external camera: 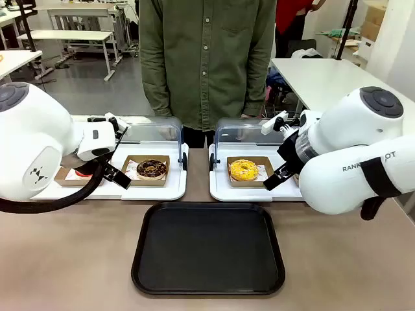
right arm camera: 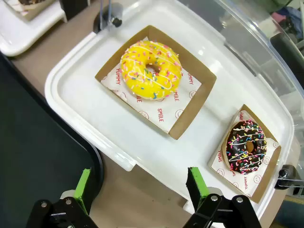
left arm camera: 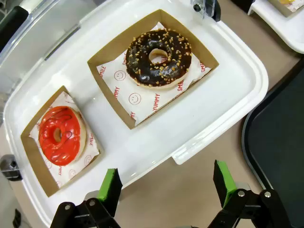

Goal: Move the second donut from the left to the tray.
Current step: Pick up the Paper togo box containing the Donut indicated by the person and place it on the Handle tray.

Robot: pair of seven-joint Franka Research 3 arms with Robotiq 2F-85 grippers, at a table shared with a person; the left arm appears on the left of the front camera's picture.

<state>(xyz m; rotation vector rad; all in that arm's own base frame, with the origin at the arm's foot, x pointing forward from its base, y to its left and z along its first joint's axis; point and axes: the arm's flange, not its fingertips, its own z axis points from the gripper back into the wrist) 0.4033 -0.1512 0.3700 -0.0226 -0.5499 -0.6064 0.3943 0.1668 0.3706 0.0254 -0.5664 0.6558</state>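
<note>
The chocolate-glazed donut with orange crumbs (external camera: 152, 169) (left arm camera: 158, 58) lies in a brown cardboard box on white paper, second from the left, on the left white display tray (left arm camera: 223, 102). My left gripper (left arm camera: 167, 183) (external camera: 111, 173) hovers open over the table edge just in front of that display tray, a short way from the donut, holding nothing. The large black tray (external camera: 209, 248) (left arm camera: 280, 142) lies bare at the table's front centre. My right gripper (right arm camera: 140, 183) (external camera: 277, 177) is open and hangs in front of the right display tray.
A red-glazed donut (left arm camera: 61, 134) sits left of the chocolate one. The right display tray (right arm camera: 80, 85) holds a yellow sprinkled donut (right arm camera: 151, 70) and a dark donut with coloured sprinkles (right arm camera: 245, 146). Both clear lids (external camera: 155, 133) stand raised. A person (external camera: 207, 58) stands at the far side.
</note>
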